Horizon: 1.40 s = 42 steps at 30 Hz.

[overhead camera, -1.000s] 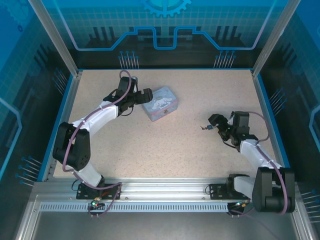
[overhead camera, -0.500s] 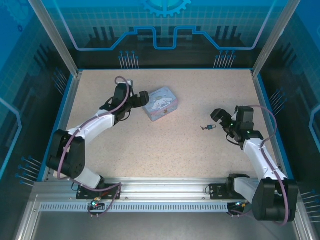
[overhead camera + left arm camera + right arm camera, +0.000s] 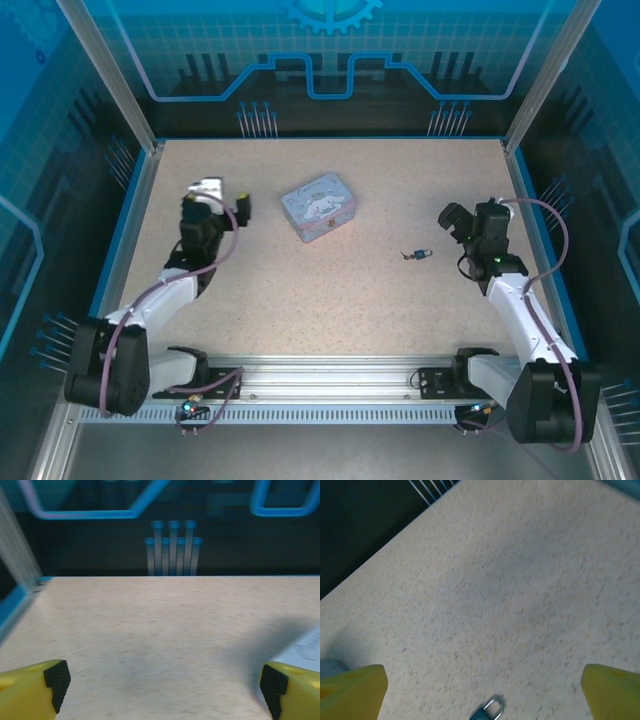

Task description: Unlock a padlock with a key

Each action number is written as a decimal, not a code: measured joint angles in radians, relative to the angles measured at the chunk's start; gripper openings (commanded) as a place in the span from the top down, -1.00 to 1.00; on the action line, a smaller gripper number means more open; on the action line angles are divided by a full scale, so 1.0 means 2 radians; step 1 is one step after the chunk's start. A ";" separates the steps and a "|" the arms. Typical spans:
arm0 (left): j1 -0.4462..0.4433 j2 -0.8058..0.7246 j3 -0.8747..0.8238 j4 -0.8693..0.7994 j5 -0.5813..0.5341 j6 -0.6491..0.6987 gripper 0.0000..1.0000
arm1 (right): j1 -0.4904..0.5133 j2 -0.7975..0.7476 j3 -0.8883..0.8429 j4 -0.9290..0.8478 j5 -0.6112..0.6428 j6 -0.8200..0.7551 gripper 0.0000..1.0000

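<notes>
Padlock [image 3: 425, 253]: lies flat on the speckled table [image 3: 330, 310], right of centre, down and to the right of the tin and left of the right gripper, touching neither. In the right wrist view [image 3: 489, 711] it sits at the bottom edge with its bright shackle pointing up the frame, about midway between the two yellow fingers.
Key [image 3: 407, 256]: a small dark sliver at the padlock's left end; too small to tell whether it sits in the lock or only lies against it.
Tin: pale blue box [image 3: 319, 207] with a white cartoon figure on the lid, closed, turned at an angle, on the far middle of the table.
Left gripper [image 3: 225, 198]: over the left part of the table, well left of the tin, jaws spread wide. The wrist view [image 3: 165, 680] has bare tabletop between the black pads [image 3: 57, 677]; nothing is held.
Right gripper [image 3: 470, 216]: near the right edge of the table, just right of the padlock and apart from it, jaws wide. In its wrist view [image 3: 485, 690] nothing is gripped, with the padlock below on the table.
</notes>
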 measured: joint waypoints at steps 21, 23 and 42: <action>0.045 0.126 -0.120 0.187 0.059 -0.040 -0.98 | 0.085 0.132 -0.052 0.227 0.138 -0.233 -1.00; 0.041 0.144 -0.120 0.205 0.063 -0.037 -0.98 | 0.085 0.135 -0.052 0.237 0.133 -0.243 -1.00; 0.020 0.176 -0.113 0.233 0.066 -0.005 -0.98 | 0.111 0.145 -0.197 0.454 0.101 -0.331 -0.99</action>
